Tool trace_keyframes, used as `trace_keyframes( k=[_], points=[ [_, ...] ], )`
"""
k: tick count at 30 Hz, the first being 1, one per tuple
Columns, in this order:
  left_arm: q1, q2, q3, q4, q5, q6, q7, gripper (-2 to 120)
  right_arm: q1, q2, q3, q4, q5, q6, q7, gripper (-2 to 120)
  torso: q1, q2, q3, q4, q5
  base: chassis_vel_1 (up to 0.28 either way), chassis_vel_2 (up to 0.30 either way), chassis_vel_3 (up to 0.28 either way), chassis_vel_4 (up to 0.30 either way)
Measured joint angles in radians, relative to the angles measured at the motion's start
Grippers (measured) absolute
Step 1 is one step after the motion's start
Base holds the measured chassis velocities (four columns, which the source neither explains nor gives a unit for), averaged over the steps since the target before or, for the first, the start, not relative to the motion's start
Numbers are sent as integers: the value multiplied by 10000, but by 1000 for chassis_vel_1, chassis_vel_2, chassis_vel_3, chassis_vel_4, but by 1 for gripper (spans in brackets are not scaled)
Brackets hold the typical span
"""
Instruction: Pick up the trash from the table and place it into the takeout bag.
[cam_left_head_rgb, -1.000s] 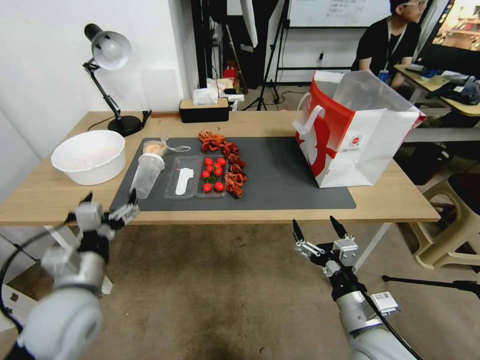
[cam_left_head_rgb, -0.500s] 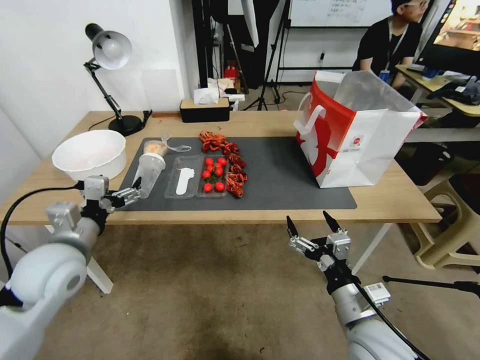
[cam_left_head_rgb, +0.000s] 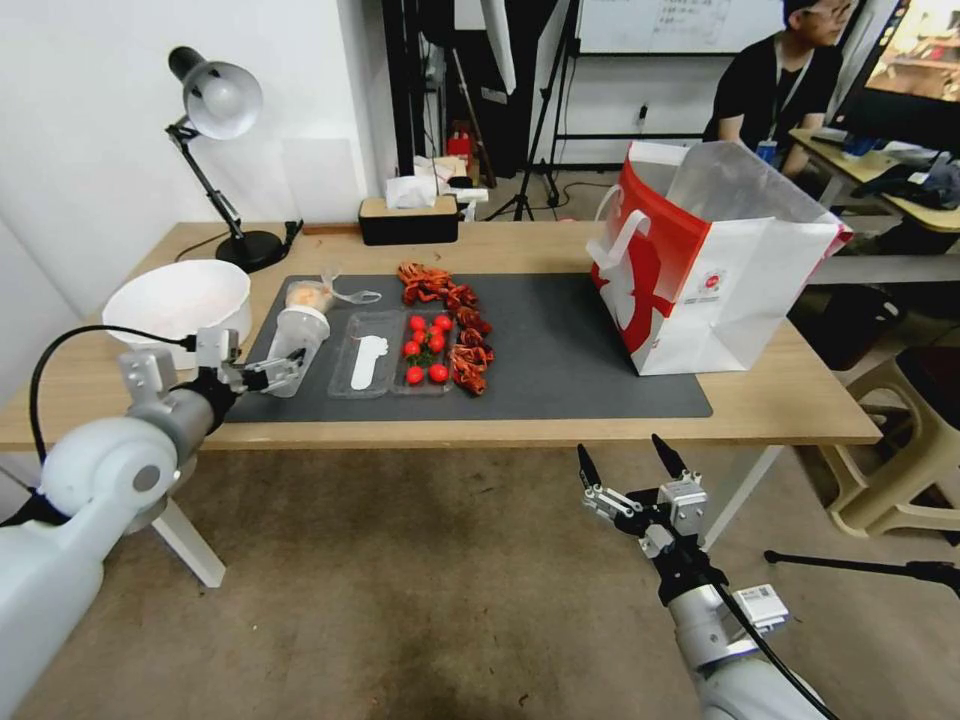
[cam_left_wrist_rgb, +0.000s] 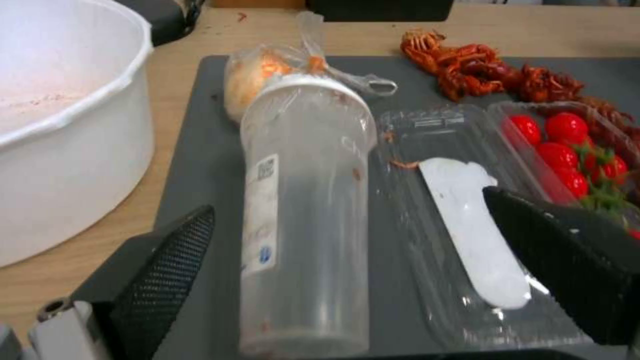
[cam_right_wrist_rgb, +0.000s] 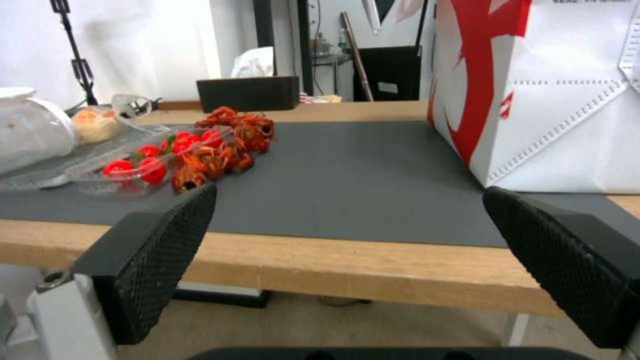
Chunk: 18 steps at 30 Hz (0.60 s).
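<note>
1. Left pincer (cam_left_head_rgb: 277, 369) sat at middle left of the head view, fingers spread and nothing between them, at the near-left edge of the dark mat (cam_left_head_rgb: 560, 350).
2. Clear plastic cup (cam_left_head_rgb: 292, 346) lay on its side on the mat directly ahead of that pincer. In the left wrist view the cup (cam_left_wrist_rgb: 305, 220) ran up the centre of the frame between the two black fingers (cam_left_wrist_rgb: 167, 265), base toward the pincer, white-lidded end away.
3. Judgement: the cup's long axis was roughly in line with the approach, so the spread fingers would straddle its width. No contact seen yet.
4. Small knotted bag (cam_left_head_rgb: 312, 294) lay just beyond the cup's lid. Clear tray (cam_left_head_rgb: 365, 352) lay just beside the cup; tomatoes (cam_left_head_rgb: 427, 349) and red crayfish shells (cam_left_head_rgb: 455, 322) lay further toward frame centre.
5. Takeout bag (cam_left_head_rgb: 740, 300) stood upright at upper right of the head view, on the mat's far-right end, well apart from the cup.
6. Right pincer (cam_left_head_rgb: 640, 470) hung open and empty at lower centre-right, in front of and above the surface (cam_left_head_rgb: 790, 405) edge.
7. Left arm was clearly the nearer to the cup.
</note>
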Motion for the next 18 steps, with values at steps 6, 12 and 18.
trace_keyframes(
  k=[6,12,18],
  points=[
    [-859,-200,843,723,266,172,-392,100,-178,81,120,-46,-109,60,-5,100,-1,0,0,0,-1,0,0,0,0],
    [-1190,-309,1067,1148,336,190,-458,100,-193,133,125,-95,-167,67,-14,100,-1,0,0,1,-1,0,0,0,0],
    [-1253,-374,1145,1352,122,297,-499,89,-139,172,106,-178,-191,68,-17,100,-1,1,0,2,0,0,0,0,0]
  ],
)
